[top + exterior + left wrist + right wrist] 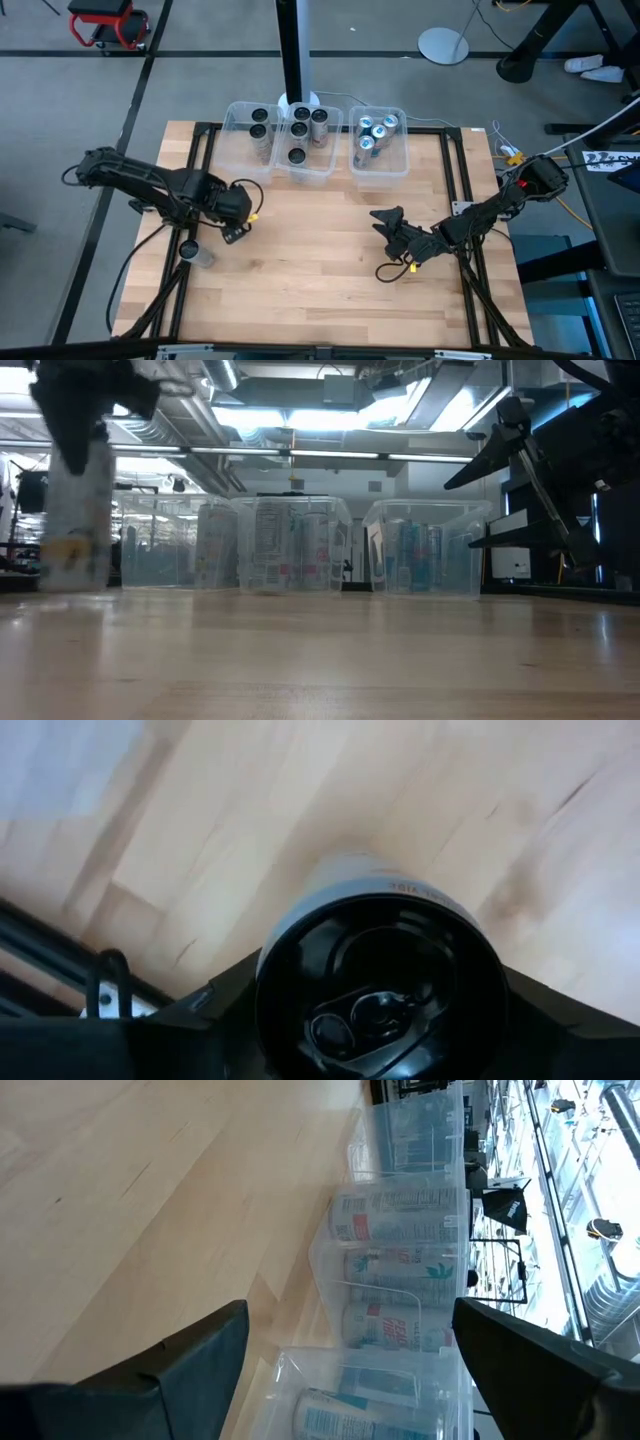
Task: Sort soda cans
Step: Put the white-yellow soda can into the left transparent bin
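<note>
A soda can (375, 980) with a dark top is held upright just above the wood table (320, 270) at the left. My left gripper (375, 1010) is over it, pointing down. The low view shows the can (75, 510) under the gripper (85, 400); in the high view the gripper (238, 225) hides it. A second can (192, 252) sits on the table near the left rail, untouched. My right gripper (385, 222) hovers open right of centre, its fingers (150, 1370) wide apart on nothing. My left gripper comes from above, pointing down, with one finger (215, 1005) on each side of the can's upper rim (275, 945). The fingers lie against opposite sides of the can just below its dark top. The can is upright with its base (72, 580) off the table.
Three clear bins line the far edge. The left bin (240, 112) holds two dark-topped cans, the middle bin (305, 172) several dark-topped ones, and the right bin (400, 155) several teal-topped ones. Black frame rails (205, 160) run along both table sides. Bare wood lies between the arms.
</note>
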Robot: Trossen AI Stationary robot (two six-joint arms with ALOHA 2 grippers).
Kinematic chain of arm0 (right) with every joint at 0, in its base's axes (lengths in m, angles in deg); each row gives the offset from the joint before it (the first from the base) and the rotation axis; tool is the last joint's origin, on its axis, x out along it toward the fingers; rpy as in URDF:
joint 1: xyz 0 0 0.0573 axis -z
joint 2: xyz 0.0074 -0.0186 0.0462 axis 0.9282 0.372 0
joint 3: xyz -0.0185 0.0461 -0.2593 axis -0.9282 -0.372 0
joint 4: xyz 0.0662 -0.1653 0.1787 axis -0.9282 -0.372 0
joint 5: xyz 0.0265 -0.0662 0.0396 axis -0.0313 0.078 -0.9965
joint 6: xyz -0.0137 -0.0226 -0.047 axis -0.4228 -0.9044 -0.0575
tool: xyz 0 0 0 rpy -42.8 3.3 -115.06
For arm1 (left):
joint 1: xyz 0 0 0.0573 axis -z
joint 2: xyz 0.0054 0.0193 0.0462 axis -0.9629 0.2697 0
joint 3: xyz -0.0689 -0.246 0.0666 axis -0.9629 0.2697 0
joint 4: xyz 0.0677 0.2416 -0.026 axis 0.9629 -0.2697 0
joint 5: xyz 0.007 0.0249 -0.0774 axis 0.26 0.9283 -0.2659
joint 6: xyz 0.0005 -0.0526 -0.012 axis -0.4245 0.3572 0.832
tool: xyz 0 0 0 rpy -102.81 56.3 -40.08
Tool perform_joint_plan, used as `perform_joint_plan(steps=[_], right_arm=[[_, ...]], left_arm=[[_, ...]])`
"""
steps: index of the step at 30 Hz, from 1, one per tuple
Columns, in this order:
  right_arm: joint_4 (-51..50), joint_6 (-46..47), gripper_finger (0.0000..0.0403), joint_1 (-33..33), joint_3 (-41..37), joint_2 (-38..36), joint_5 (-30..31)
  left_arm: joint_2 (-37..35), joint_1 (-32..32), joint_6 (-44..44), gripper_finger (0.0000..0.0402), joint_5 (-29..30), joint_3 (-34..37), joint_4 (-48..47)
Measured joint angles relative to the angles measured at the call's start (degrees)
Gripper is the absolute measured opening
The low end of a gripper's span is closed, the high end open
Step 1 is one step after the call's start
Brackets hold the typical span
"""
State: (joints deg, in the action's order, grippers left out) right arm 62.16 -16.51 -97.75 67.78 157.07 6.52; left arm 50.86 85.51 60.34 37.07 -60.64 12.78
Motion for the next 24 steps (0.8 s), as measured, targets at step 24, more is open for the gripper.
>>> perform_joint_plan(steps=[24], right_arm=[[0.07, 0.00, 0.0348, 0.01, 0.00, 0.00, 0.02]], left_arm=[[-0.11, -17.19, -10.64, 0.0249, 37.07, -28.39, -12.61]])
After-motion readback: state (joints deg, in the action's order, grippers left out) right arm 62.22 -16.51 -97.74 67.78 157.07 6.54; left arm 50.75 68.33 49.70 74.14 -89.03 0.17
